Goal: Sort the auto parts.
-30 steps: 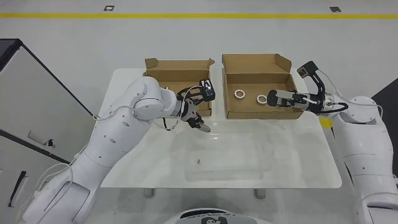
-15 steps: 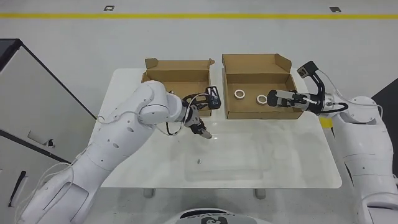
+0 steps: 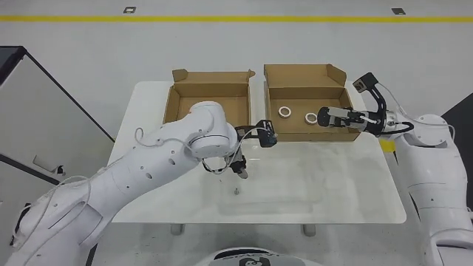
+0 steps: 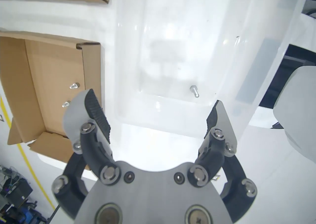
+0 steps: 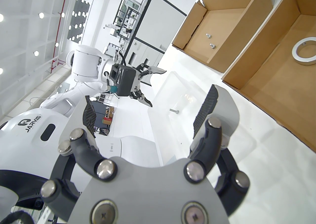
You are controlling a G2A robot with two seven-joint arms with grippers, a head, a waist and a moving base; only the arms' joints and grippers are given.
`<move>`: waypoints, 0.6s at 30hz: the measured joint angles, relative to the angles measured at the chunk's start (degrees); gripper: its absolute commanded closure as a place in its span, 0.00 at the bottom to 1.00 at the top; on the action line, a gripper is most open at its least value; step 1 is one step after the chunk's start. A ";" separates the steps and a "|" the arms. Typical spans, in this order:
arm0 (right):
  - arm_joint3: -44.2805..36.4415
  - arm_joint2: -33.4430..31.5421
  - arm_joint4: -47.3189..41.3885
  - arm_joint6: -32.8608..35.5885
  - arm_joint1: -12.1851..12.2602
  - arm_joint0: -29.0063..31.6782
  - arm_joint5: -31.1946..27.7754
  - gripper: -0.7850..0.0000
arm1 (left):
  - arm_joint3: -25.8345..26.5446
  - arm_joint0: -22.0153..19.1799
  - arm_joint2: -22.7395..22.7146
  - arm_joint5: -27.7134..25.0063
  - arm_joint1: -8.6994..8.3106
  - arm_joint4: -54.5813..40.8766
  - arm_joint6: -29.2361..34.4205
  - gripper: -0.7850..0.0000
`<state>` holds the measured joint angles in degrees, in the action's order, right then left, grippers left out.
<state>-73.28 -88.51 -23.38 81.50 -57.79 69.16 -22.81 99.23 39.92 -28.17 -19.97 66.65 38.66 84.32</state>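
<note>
Swinging away from the near edge of the left box, the left arm has carried its pincer right and nearer over the last second, while the right arm has kept its place.

From the top, the left pincer (image 3: 239, 168) hangs over the left part of the clear tray (image 3: 295, 192). The tray lies on the white surface (image 3: 362, 185), nearer than the two cardboard boxes. A loose bolt (image 3: 236, 190) lies in the tray, just nearer than that pincer and apart from it. The left box (image 3: 214, 97) and the right box (image 3: 299, 96) stand side by side at the far side. The right pincer (image 3: 322, 116) is over the right box, just beside a ring (image 3: 311, 118). A second ring (image 3: 284, 111) lies further left in the same box.

From the left wrist, the left pincer (image 4: 153, 101) is released, its jaws spread wide with nothing between them. The loose bolt (image 4: 194, 91) lies on the tray floor close to a tray wall. Two bolts (image 4: 74, 85) lie in the left box.

From the right wrist, the right pincer (image 5: 149, 92) is likewise released and empty. Beyond it the left pincer (image 5: 157, 88) hovers above the clear tray, with the loose bolt (image 5: 174, 111) below it. A ring (image 5: 304, 52) lies flat on the right box's floor, and the two bolts (image 5: 208, 35) lie in the left box.
</note>
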 measured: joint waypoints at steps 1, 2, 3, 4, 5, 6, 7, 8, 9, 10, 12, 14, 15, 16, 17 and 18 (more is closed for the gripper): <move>0.00 0.00 0.00 0.00 0.00 0.00 0.00 0.00 | -0.65 -0.34 0.88 -0.08 0.15 -0.39 -0.09 0.00; 0.00 0.00 0.00 0.00 0.00 0.00 0.00 0.00 | -1.20 -0.61 1.47 -0.12 0.25 -0.71 -0.13 0.00; 0.00 0.00 0.00 0.00 0.00 0.00 0.00 0.00 | -1.73 -0.86 1.98 -0.11 0.34 -1.12 -0.12 0.00; 0.00 0.00 0.00 0.00 0.00 0.00 0.00 0.00 | -2.34 -1.13 2.37 -0.07 0.47 -2.05 -0.08 0.00; 0.00 0.00 0.00 0.00 0.00 0.00 0.00 0.00 | -2.71 -1.30 2.58 0.01 0.56 -2.82 0.00 0.00; 0.00 0.00 0.00 0.00 0.00 0.00 0.00 0.00 | -3.02 -1.47 2.79 0.13 0.64 -3.52 0.12 0.00; 0.00 0.00 0.00 0.00 0.00 0.00 0.00 0.00 | -3.36 -1.72 3.03 0.45 0.72 -4.18 0.45 0.00; 0.00 0.00 0.00 0.00 0.00 0.00 0.00 0.00 | -3.49 -1.90 3.16 0.66 0.76 -4.30 0.66 0.00; 0.00 0.00 0.00 0.00 0.00 0.00 0.00 0.00 | -3.53 -1.99 3.22 0.78 0.77 -4.27 0.78 0.00; 0.00 0.00 0.00 0.00 0.00 0.00 0.00 0.00 | -3.52 -2.00 3.22 0.80 0.77 -4.22 0.79 0.00; 0.00 0.00 0.00 0.00 0.00 0.00 0.00 0.00 | -3.50 -1.98 3.21 0.78 0.77 -4.17 0.77 0.00; 0.00 0.00 0.00 0.00 0.00 0.00 0.00 0.00 | -3.49 -1.98 3.20 0.77 0.76 -4.17 0.76 0.00; 0.00 0.00 0.00 0.00 0.00 0.00 0.00 0.00 | -3.49 -1.97 3.20 0.77 0.76 -4.17 0.76 0.00; 0.00 0.00 0.00 0.00 0.00 0.00 0.00 0.00 | -3.46 -1.95 3.22 0.74 0.76 -4.16 0.73 0.00; 0.00 0.00 0.00 0.00 0.00 0.00 0.00 0.00 | -3.17 -1.71 3.35 0.50 0.76 -4.08 0.42 0.00; 0.00 0.00 0.00 0.00 0.00 0.00 0.00 0.00 | -2.41 -1.17 3.65 -0.09 0.75 -3.82 -0.31 0.00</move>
<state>-73.28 -88.51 -23.38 81.50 -57.79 69.16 -22.81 96.82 38.75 -24.52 -20.06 67.40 34.84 84.01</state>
